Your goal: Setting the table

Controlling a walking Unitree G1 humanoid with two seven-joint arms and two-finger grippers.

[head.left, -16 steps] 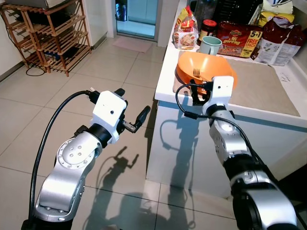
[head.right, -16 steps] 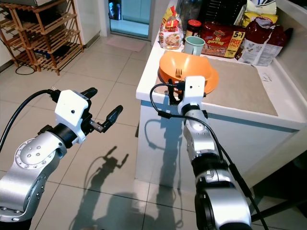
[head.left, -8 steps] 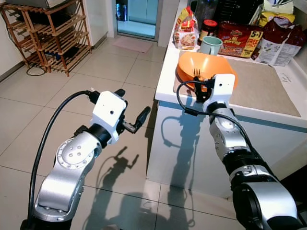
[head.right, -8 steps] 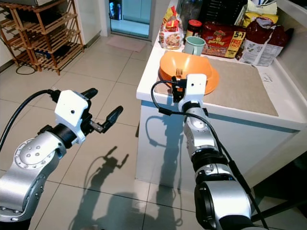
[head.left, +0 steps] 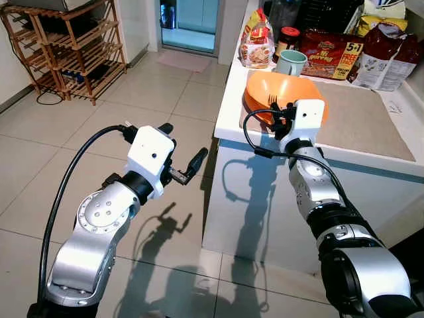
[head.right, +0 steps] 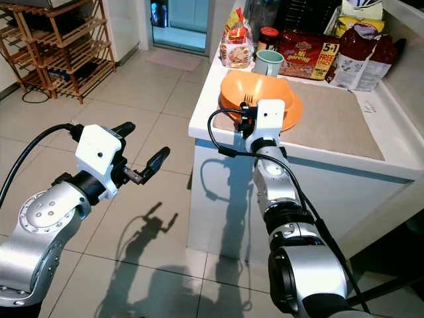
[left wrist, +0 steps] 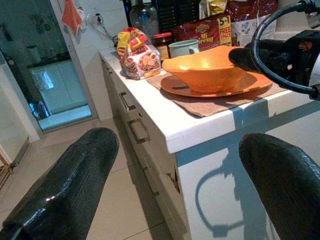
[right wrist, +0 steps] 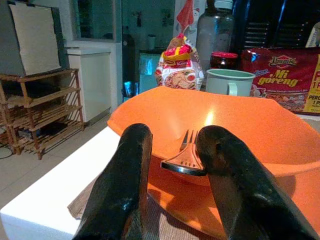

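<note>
An orange bowl [head.left: 283, 91] sits on an orange plate [left wrist: 220, 87] on a brown placemat [head.left: 361, 119], near the left end of a white counter [head.left: 311, 162]. A metal fork [right wrist: 185, 159] lies in the bowl with its handle end over the near rim. My right gripper [right wrist: 175, 136] is at that rim, open, its two fingers either side of the fork's handle end; I cannot tell if they touch it. My left gripper [head.left: 184, 140] is open and holds nothing, out over the tiled floor to the left of the counter.
A pale green mug [head.left: 290, 61], a red-lidded jar [head.left: 287, 36] and several snack packets [head.left: 329, 53] stand along the counter's back. A wooden rack [head.left: 63, 50] is at the far left, beside a doorway [head.left: 189, 23]. Open tiled floor lies left of the counter.
My right gripper has moved a little forward and up, closer to the bowl's rim. The left arm has stayed where it was.
</note>
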